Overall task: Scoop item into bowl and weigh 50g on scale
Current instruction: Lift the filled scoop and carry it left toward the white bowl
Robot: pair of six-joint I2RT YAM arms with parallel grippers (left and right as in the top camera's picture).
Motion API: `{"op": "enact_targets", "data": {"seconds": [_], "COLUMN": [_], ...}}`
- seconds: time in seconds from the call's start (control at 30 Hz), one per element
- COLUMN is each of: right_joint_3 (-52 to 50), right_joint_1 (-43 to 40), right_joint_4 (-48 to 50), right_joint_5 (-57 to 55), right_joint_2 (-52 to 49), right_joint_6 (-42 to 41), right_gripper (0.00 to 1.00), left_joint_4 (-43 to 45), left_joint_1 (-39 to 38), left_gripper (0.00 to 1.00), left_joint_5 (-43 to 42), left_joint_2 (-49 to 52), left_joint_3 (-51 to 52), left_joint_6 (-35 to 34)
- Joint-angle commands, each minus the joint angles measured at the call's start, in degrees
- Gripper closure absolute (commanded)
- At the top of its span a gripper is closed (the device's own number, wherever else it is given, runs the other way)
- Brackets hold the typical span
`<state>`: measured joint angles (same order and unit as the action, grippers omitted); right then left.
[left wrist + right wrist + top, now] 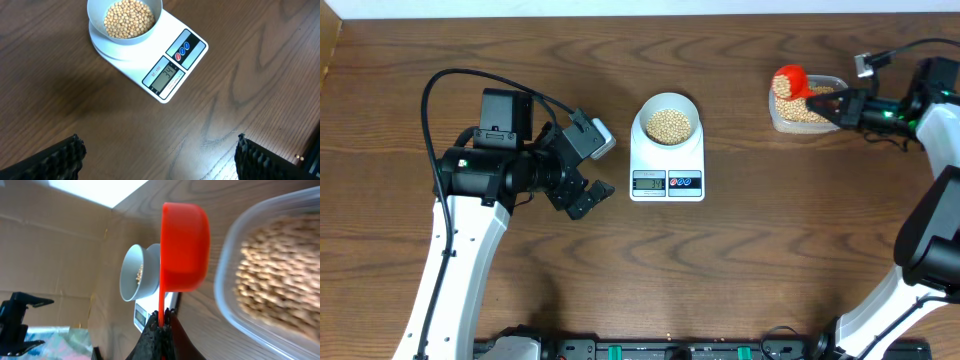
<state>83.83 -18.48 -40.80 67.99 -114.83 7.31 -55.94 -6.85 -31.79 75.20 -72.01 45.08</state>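
Observation:
A pale bowl point(668, 122) holding tan beans point(669, 125) sits on the white scale point(667, 180) at the table's middle; the bowl point(125, 20) and scale point(172, 67) also show in the left wrist view. My left gripper point(592, 170) hangs open just left of the scale, its fingertips point(65, 160) wide apart over bare wood. My right gripper point(847, 106) is shut on the handle of a red scoop point(790, 80), whose cup is at the left end of the clear tub point(807, 102) of beans. In the right wrist view the scoop point(184, 247) sits beside the tub point(272, 275).
The tub stands at the back right, near the table's far edge. A cardboard wall point(50, 240) rises at the table's left end. Cables point(470, 80) loop over the left arm.

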Motion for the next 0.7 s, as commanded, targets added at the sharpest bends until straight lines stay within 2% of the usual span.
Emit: {"op": "enact_targets", "data": {"seconds": [0.0,0.4,0.67], "right_joint_3": [-0.4,-0.4,-0.4], "right_joint_1": [3.0,11.1,13.0], "right_joint_4": [0.5,2.3,3.4], "right_joint_5": [2.7,6.2,6.6], "right_joint_2": [-0.6,-0.6,-0.6], "right_joint_6": [-0.7,-1.6,-2.6], "right_gripper": [0.99,0.99,0.99], "left_joint_4": [-0.2,-0.2,-0.2], "left_joint_1": [0.2,0.2,0.2], "left_gripper": [0.02,0.02,0.02], "left_joint_5": [-0.5,-0.5,-0.5], "left_joint_2": [-0.7,-0.7,-0.7], "left_joint_3": [-0.6,-0.6,-0.6], "left_joint_6": [0.8,0.8,0.8]}}
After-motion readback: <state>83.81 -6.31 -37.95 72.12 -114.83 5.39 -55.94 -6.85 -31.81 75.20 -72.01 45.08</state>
